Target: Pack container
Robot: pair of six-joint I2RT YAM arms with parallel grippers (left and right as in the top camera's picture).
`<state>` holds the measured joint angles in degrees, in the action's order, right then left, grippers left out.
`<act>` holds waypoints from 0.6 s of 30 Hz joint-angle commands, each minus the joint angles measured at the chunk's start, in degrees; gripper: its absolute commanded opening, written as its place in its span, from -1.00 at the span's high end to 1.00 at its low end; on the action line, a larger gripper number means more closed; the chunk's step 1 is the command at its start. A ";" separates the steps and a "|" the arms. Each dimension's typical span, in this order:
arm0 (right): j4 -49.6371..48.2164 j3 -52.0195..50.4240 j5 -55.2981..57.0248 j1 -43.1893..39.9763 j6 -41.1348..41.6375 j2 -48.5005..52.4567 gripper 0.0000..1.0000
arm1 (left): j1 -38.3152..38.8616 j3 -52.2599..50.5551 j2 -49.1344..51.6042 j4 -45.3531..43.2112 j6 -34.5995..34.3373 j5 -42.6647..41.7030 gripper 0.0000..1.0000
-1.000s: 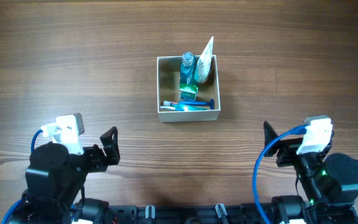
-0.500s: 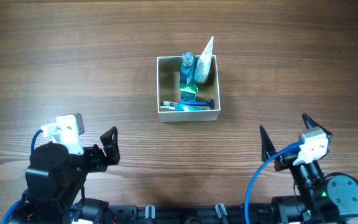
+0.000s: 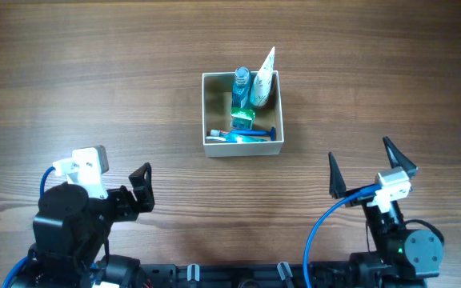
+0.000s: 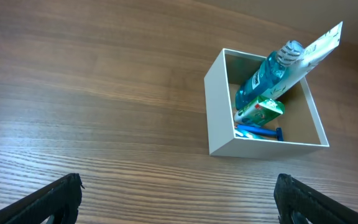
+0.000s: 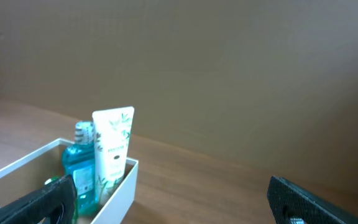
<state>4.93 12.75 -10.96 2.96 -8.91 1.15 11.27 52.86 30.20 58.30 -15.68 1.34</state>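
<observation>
The container (image 3: 242, 149), a small square cardboard box with cream-white walls, stands at the table's middle. It holds a blue mouthwash bottle (image 3: 241, 86), a white tube (image 3: 262, 80), a small green-and-white carton (image 3: 242, 118) and a blue razor (image 3: 250, 134). It also shows in the left wrist view (image 4: 222, 106) and the right wrist view (image 5: 120, 190). My left gripper (image 3: 144, 192) is open and empty at the near left. My right gripper (image 3: 364, 170) is open and empty at the near right, well apart from the box.
Bare wood-grain table (image 3: 94, 80) lies all round the box. Blue cables (image 3: 326, 232) run along both arms near the front edge.
My right arm has drawn back and tilted up, its fingers pointing away from the table. The left arm and the box have not moved.
</observation>
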 commanded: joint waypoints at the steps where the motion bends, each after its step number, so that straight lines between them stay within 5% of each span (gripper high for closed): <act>1: -2.43 -2.43 3.15 0.17 0.09 -0.94 -0.99 | 0.24 -0.39 -0.20 0.00 0.92 -1.33 -0.99; 9: -9.31 -8.04 11.30 0.17 5.99 -0.96 -1.00 | 0.24 -0.39 -0.20 0.00 0.92 -1.33 -1.00; 18: -10.36 -12.48 6.75 0.17 -0.13 -0.98 -0.99 | 0.24 -0.39 -0.20 0.00 0.92 -1.33 -0.99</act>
<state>-6.48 2.00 -2.59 2.96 -6.96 1.02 11.27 52.86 30.20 58.30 -15.68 1.34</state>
